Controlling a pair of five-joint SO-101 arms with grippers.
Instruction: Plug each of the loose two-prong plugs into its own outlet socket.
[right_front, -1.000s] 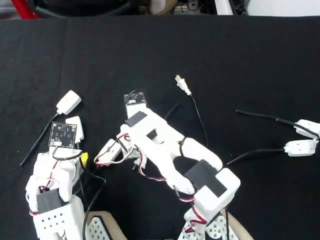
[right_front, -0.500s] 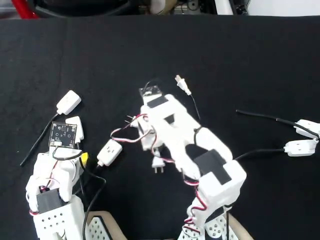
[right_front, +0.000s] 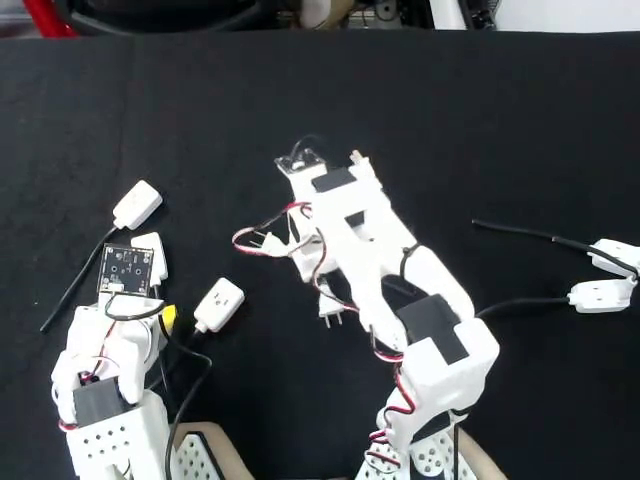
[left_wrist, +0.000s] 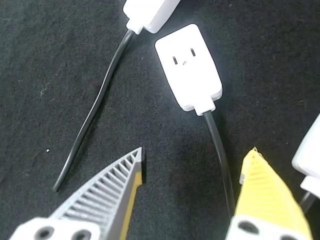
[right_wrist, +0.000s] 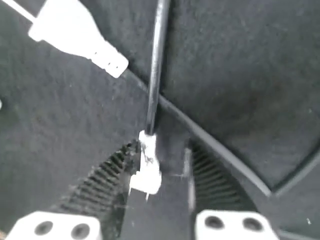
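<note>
Right wrist view: a small white plug (right_wrist: 146, 170) on a black cable (right_wrist: 156, 75) sits between the right gripper's (right_wrist: 162, 150) jaws, against one of them; whether they clamp it I cannot tell. A second plug (right_wrist: 75, 37) lies just beyond on the table (right_wrist: 250, 60). The left gripper (left_wrist: 196, 150) hangs with jaws apart and empty, near an outlet socket (left_wrist: 189, 67). A loose socket (right_front: 220, 303) lies between the arms.

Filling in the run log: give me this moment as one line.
left gripper: open, facing socket | right gripper: open around plug | step: plug not yet clamped
</note>
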